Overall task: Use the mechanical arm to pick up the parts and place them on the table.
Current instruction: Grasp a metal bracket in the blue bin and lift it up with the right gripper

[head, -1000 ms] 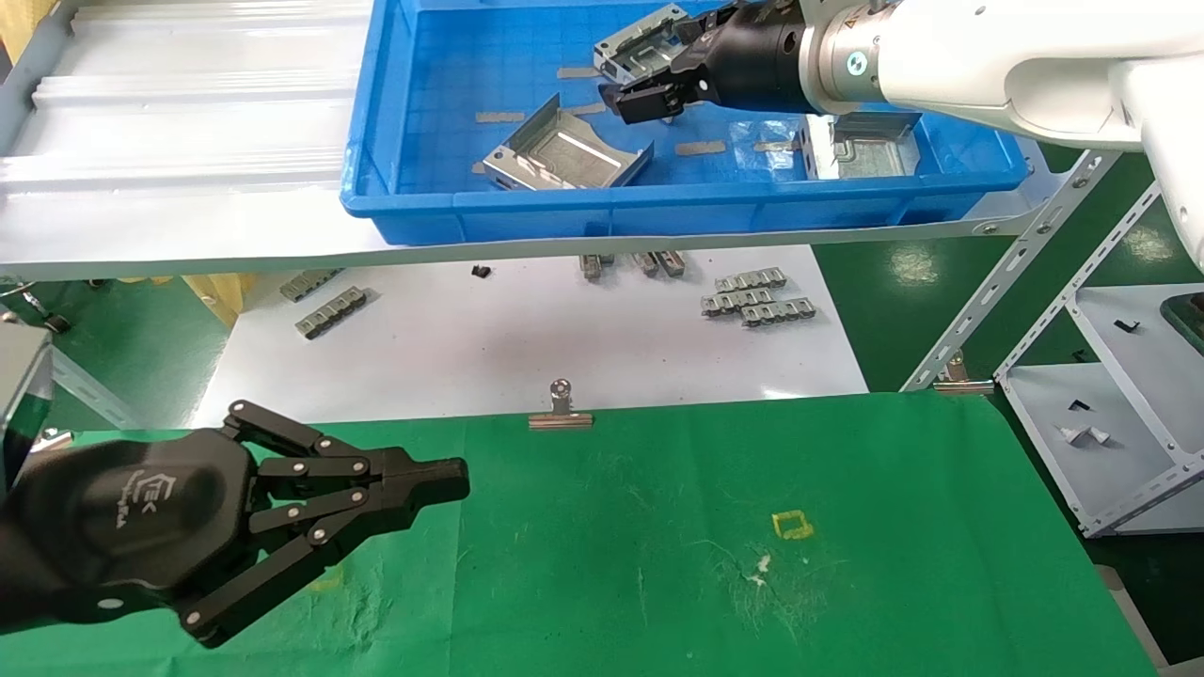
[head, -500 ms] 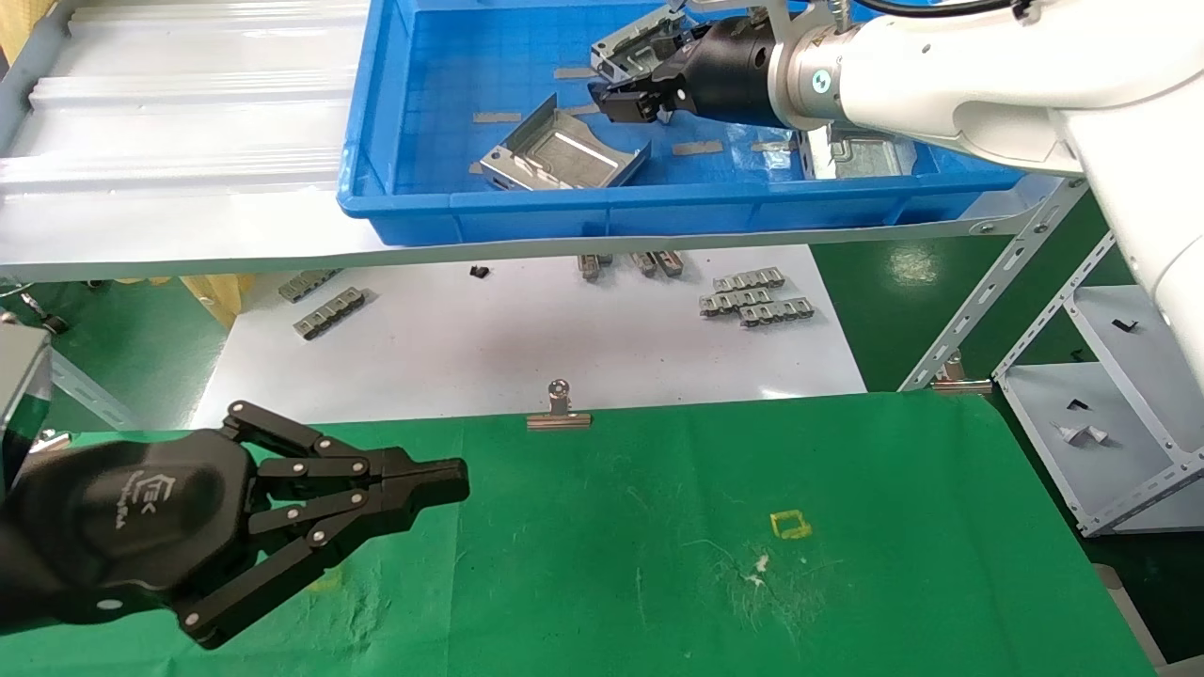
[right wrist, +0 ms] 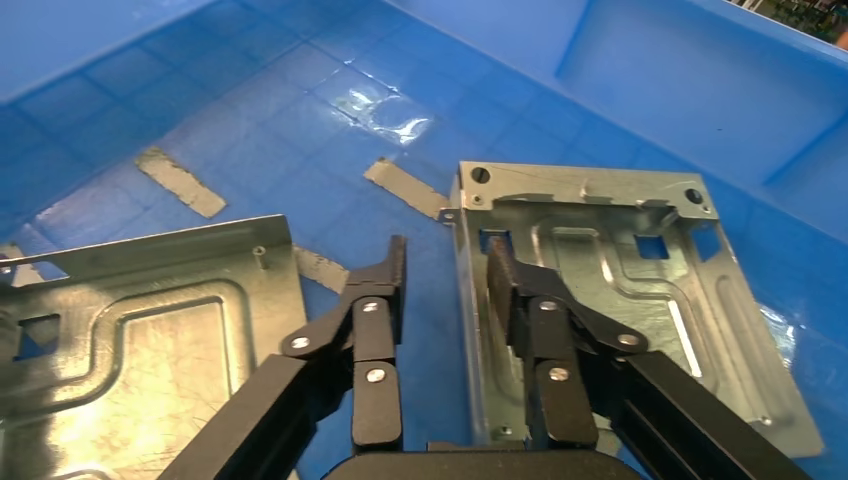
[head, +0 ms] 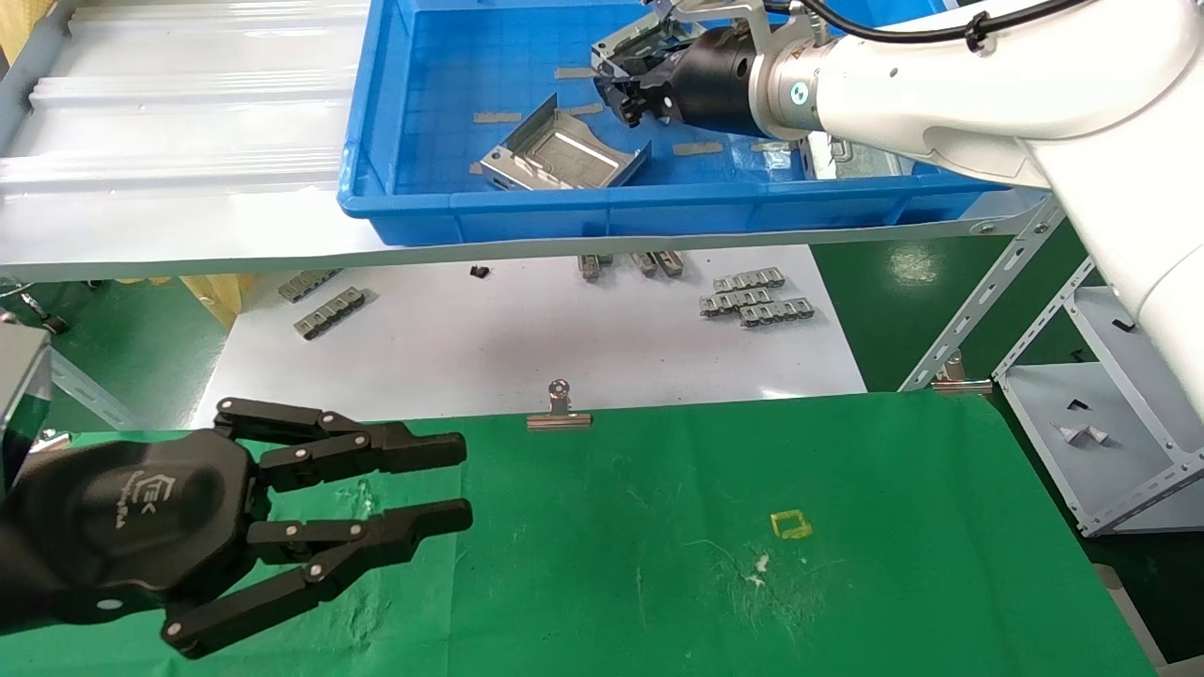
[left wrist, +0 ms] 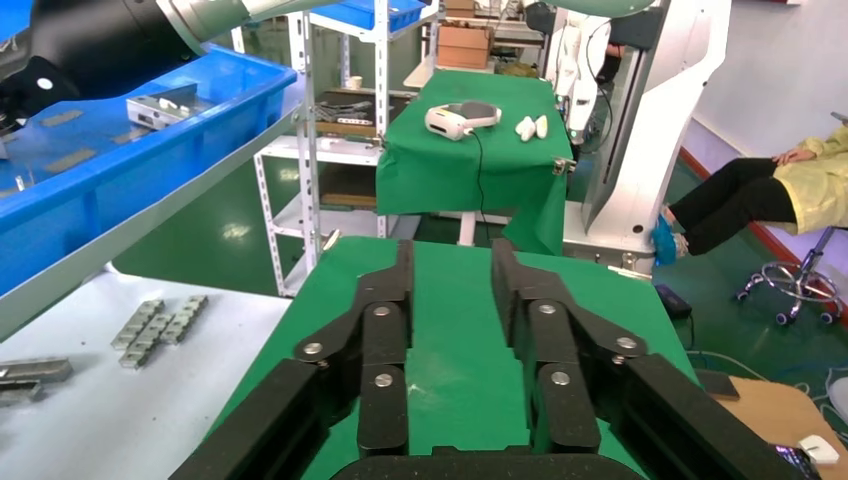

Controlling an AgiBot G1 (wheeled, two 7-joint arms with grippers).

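Two fingers (right wrist: 510, 275) straddle one part's (right wrist: 610, 300) wall (right wrist view only).

Three parts (head: 564, 150) (head: 628, 45) (head: 851, 155) lie in a bin (head: 527, 212) on a shelf (head: 179, 122) at twelve o'clock, behind the table (head: 847, 583); link strips (head: 752, 299) lie between.

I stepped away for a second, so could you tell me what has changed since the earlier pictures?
The right gripper has moved left across the blue bin and now straddles a side wall of a part, jaws open. The left gripper, shut before, has opened over the green table. The other parts stayed put.
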